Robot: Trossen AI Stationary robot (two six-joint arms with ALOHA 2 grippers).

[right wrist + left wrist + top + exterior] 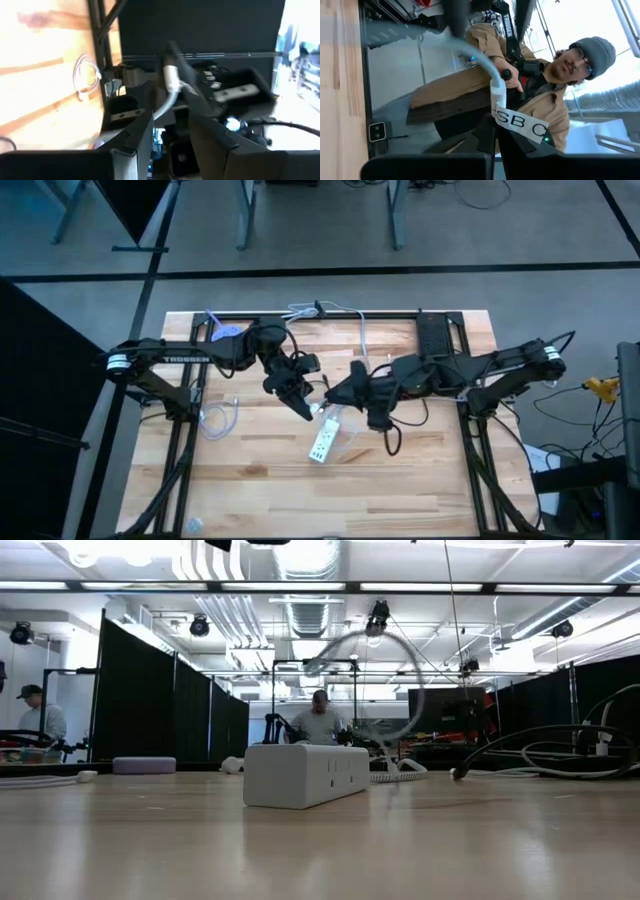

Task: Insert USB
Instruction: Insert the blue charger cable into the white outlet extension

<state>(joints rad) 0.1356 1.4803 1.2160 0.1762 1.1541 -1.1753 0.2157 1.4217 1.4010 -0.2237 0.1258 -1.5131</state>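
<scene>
1. The left gripper [300, 406] is closed tight on a white cable plug [498, 95], held above the table just left of the power strip [322, 442].
2. The power strip lies in the middle of the table, free and flat.
3. The right gripper [338, 394] hovers just beside the left one, partly open; I cannot tell if it holds anything.
4. I judge the step is passing the plug between the grippers; next it needs careful aligning with a port.
5. A loose cable [220, 420] at the left and black cords [395, 442] at the right lie near, and the crowded arms may hinder.
</scene>
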